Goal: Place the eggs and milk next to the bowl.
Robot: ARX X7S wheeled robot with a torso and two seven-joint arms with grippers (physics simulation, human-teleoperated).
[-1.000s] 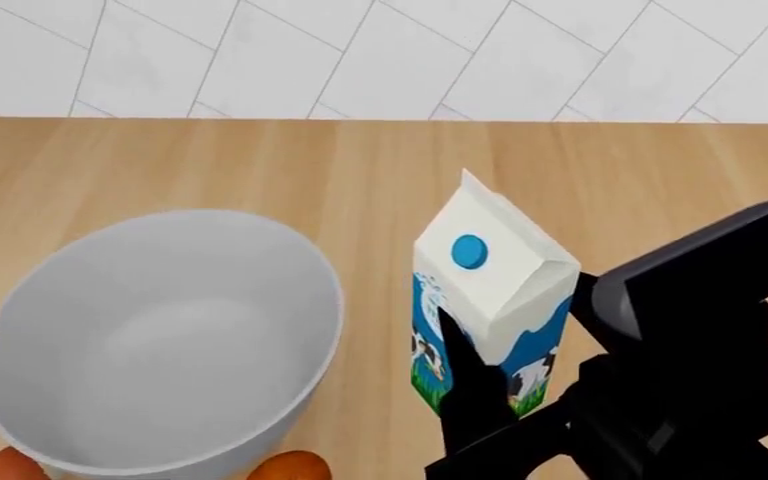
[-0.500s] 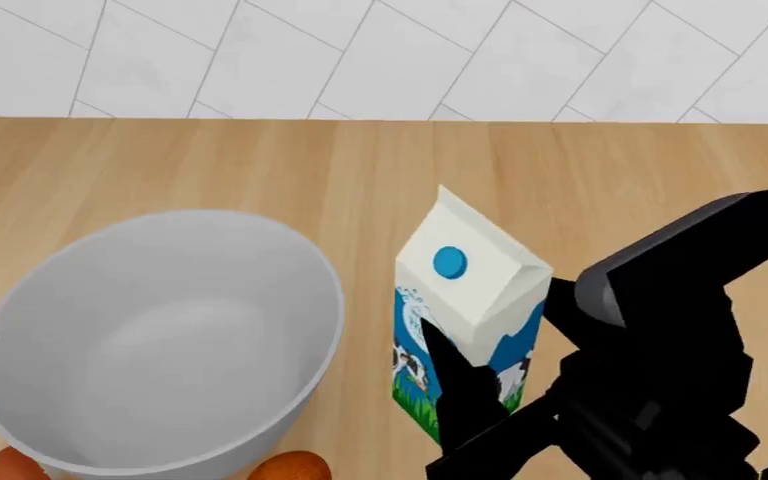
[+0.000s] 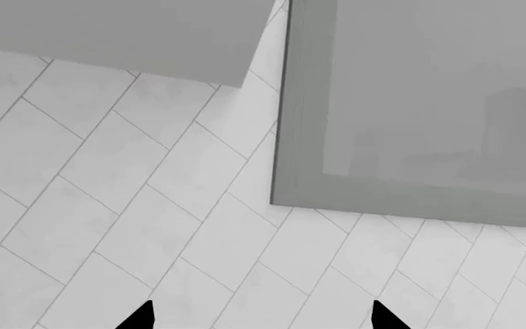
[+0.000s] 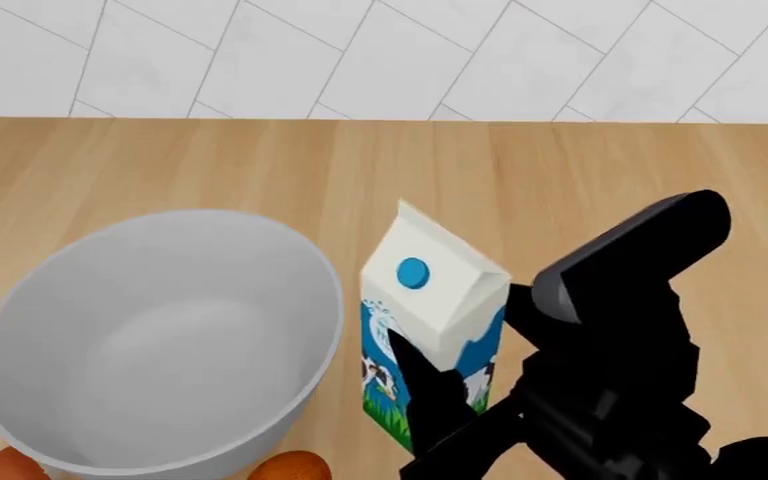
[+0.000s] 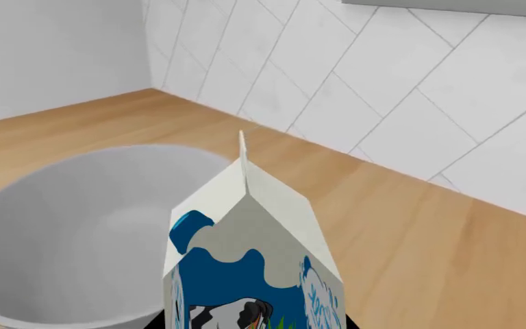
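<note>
The milk [image 4: 427, 318], upright, is grasped by the right claw [image 4: 454, 385] just right of the bowl [image 4: 157, 340], barely apart; only lowering onto the worktop [image 4: 224, 165] seems needed.

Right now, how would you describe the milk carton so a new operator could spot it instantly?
Start at the big grey-white bowl on the wooden counter. Just beside it, on the robot's right, is the milk carton, with the right gripper on it. It is the only tall, boxy item: white gable top, blue round cap, cows and grass, unlike the small brown-orange eggs at the bowl's near edge.
</note>
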